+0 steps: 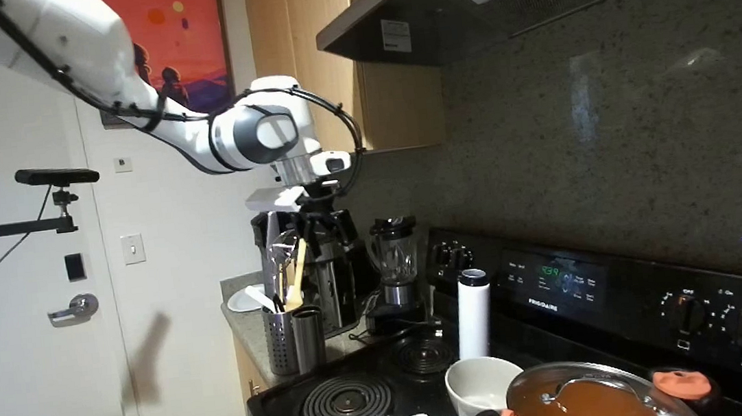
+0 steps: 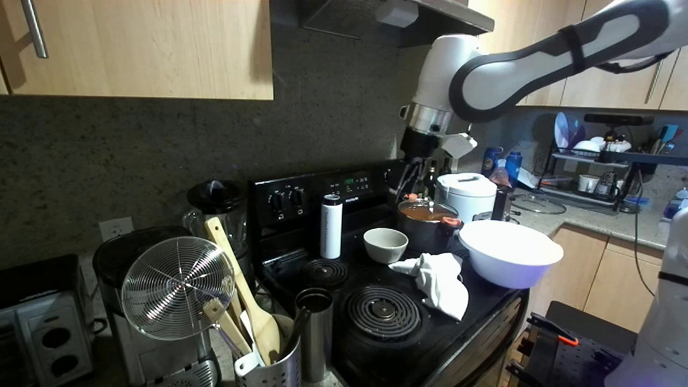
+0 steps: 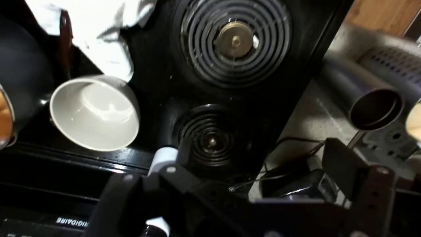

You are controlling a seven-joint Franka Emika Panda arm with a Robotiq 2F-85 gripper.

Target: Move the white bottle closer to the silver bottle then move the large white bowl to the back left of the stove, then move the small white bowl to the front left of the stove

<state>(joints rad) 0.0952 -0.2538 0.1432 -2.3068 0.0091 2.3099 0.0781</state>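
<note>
The white bottle (image 1: 473, 318) stands upright with a dark cap at the back of the black stove (image 2: 371, 355), beside the back coil burner. It shows in both exterior views (image 2: 331, 228); in the wrist view (image 3: 163, 159) a finger partly hides it. The silver bottle, a tall open-topped metal cylinder (image 2: 314, 338), stands at the stove's left edge. The small white bowl (image 2: 385, 247) sits between the white bottle and a lidded pot. The large white bowl (image 2: 510, 252) is at the stove's front right, seen in that exterior view only. My gripper (image 3: 260, 144) is open, empty and raised above the stove.
A pot (image 2: 427, 215) with a glass lid and orange handles is beside the small bowl. A white cloth (image 2: 438, 282) lies on the stove. A utensil holder (image 1: 280, 345) and blender (image 1: 395, 254) are on the left counter. A range hood (image 1: 392, 19) hangs overhead.
</note>
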